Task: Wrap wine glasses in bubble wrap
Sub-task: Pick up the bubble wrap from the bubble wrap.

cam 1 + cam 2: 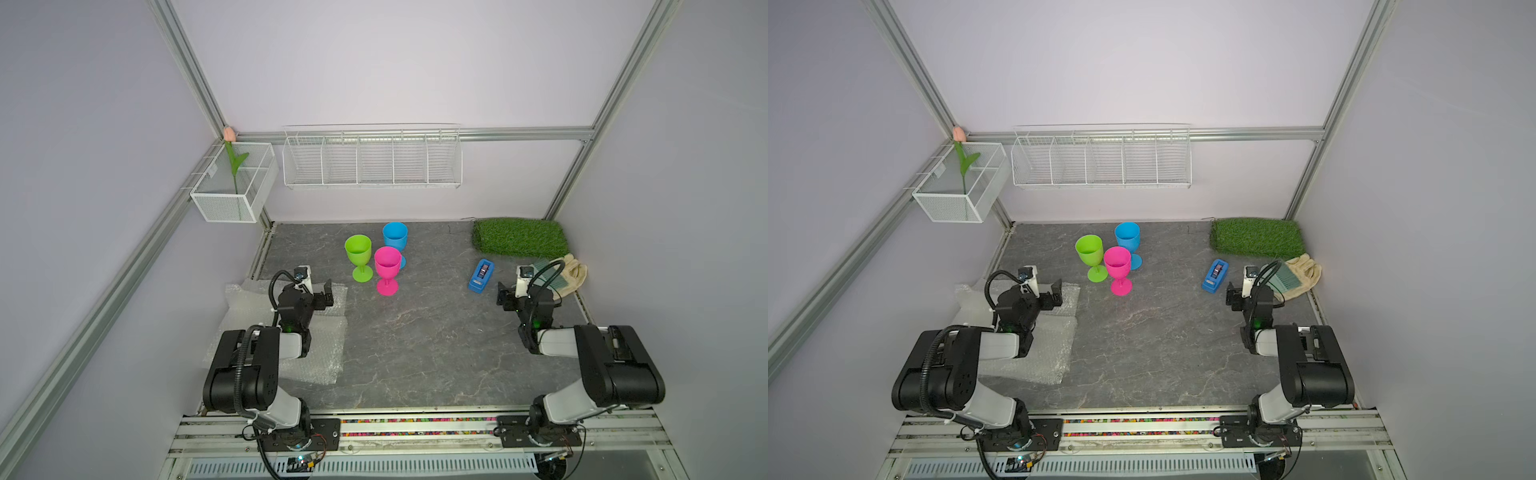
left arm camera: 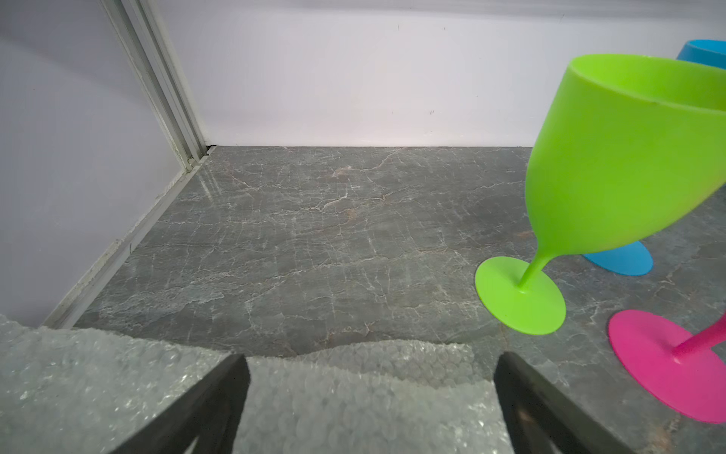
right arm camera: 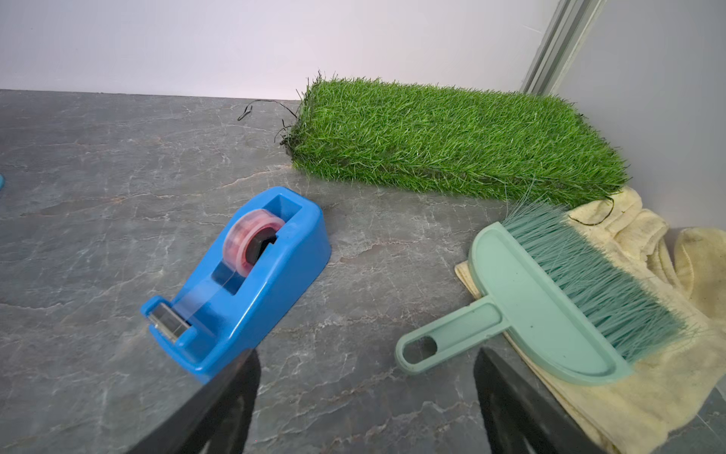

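Note:
Three wine glasses stand upright together at the back middle of the grey table: lime green [image 1: 358, 253], magenta pink [image 1: 387, 266] and sky blue [image 1: 395, 237]. Whitish bubble wrap [image 1: 324, 345] lies flat at the left, partly under my left arm. My left gripper [image 1: 329, 293] hovers open over the wrap's far edge, short of the glasses. In the left wrist view its jaws stand wide over the bubble wrap [image 2: 353, 405], with the green glass [image 2: 613, 165] ahead to one side. My right gripper [image 1: 502, 297] is open and empty above bare table at the right.
A blue tape dispenser [image 3: 251, 283] sits just ahead of the right gripper [image 3: 365, 353]. A mint hand brush [image 3: 530, 306] rests on a pale yellow glove [image 3: 648, 385]. A grass mat [image 1: 519, 237] fills the back right corner. Wire baskets [image 1: 372, 158] hang on the back wall.

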`<state>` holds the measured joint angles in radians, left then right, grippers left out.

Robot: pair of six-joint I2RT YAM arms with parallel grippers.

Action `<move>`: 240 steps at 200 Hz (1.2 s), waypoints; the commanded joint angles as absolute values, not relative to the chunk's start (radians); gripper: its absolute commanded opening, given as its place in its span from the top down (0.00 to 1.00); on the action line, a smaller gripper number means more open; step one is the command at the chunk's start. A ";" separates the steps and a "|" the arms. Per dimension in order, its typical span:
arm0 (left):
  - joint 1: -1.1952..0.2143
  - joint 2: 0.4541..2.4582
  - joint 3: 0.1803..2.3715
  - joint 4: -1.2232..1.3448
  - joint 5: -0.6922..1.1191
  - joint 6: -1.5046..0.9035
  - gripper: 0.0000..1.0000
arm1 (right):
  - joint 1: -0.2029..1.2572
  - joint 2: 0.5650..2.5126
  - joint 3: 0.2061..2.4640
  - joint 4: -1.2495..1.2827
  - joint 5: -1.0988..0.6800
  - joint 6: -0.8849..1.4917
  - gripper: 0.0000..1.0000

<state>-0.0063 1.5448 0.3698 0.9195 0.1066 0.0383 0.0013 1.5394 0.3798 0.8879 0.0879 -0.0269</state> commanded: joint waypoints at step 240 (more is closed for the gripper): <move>-0.042 1.270 0.661 0.255 -0.151 -0.090 0.06 | 0.027 1.231 0.711 0.082 0.043 0.093 0.09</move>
<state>-0.0189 1.3163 0.5739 0.4950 -0.1047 -0.0380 0.0116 1.2850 0.6617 0.3485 0.1177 0.0273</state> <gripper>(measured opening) 0.957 0.896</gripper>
